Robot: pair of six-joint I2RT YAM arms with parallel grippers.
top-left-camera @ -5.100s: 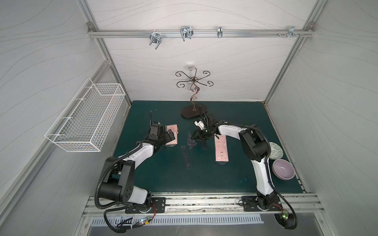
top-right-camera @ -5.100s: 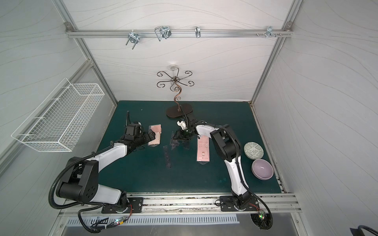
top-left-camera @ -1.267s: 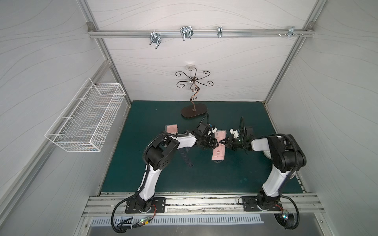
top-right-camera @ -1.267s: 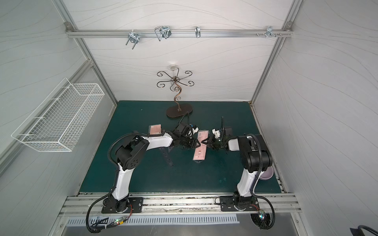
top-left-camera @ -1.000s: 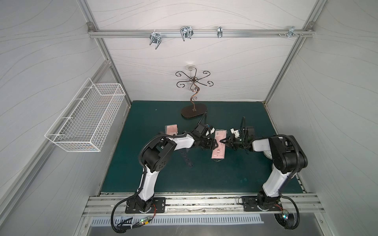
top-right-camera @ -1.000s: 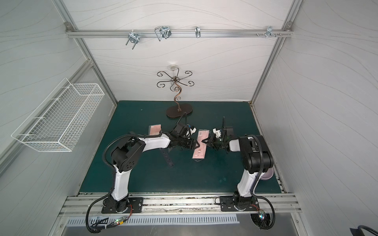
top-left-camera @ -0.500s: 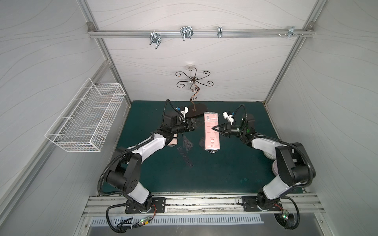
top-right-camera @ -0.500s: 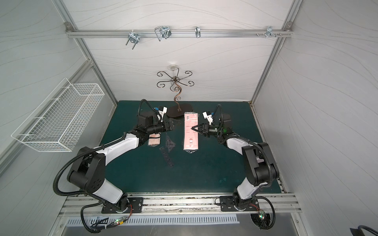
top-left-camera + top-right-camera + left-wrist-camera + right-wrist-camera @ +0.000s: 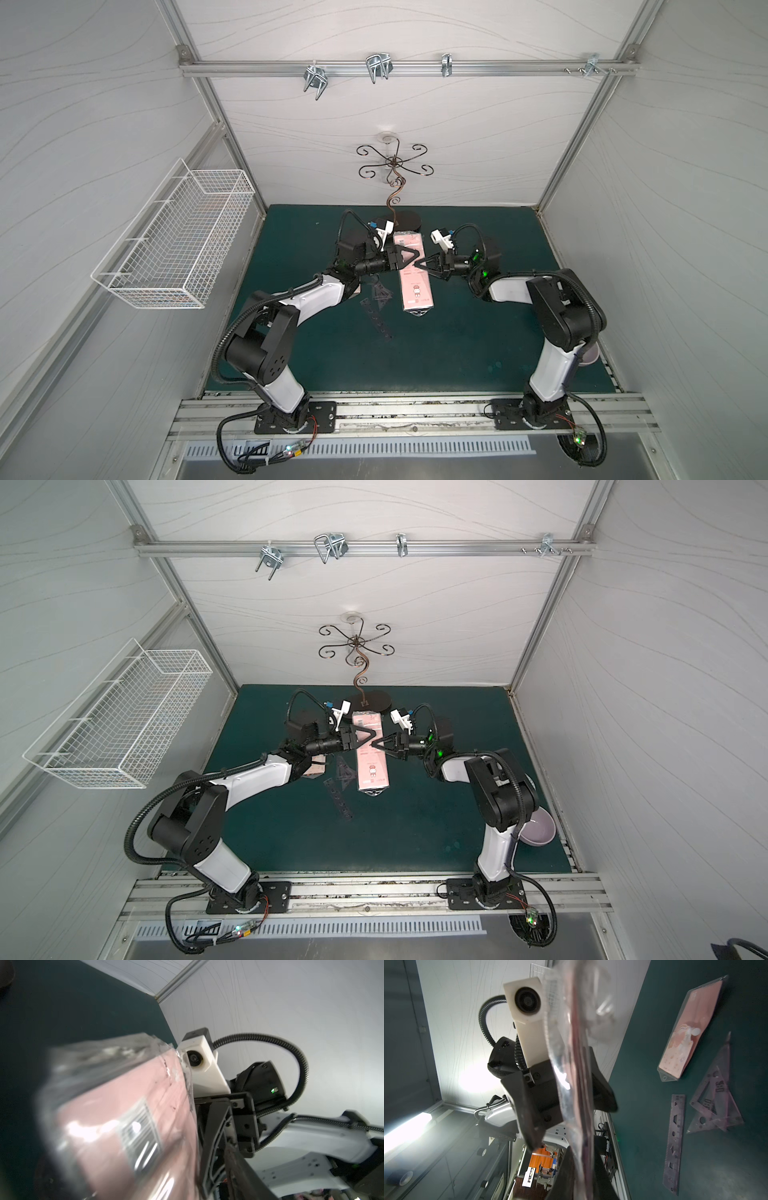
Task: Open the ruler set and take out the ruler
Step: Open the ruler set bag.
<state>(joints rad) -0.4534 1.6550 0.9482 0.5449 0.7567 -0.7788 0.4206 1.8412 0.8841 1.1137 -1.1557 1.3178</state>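
Top views both show the pink ruler set [image 9: 415, 291] hanging in the air above the desk [image 9: 457, 340], over its middle and toward the far edge, strung between the two arms. Right end effector [image 9: 420, 264] is pinched tight on the pouch's right edge. Left end effector [image 9: 412, 255] has its jaws apart, one on either side of the pouch; can't tell if they touch it. Down on the desk, a dark straight ruler [image 9: 379, 322] lies flat just beside overlapping set squares [image 9: 380, 294], with another pink pouch [image 9: 691, 1030] near them.
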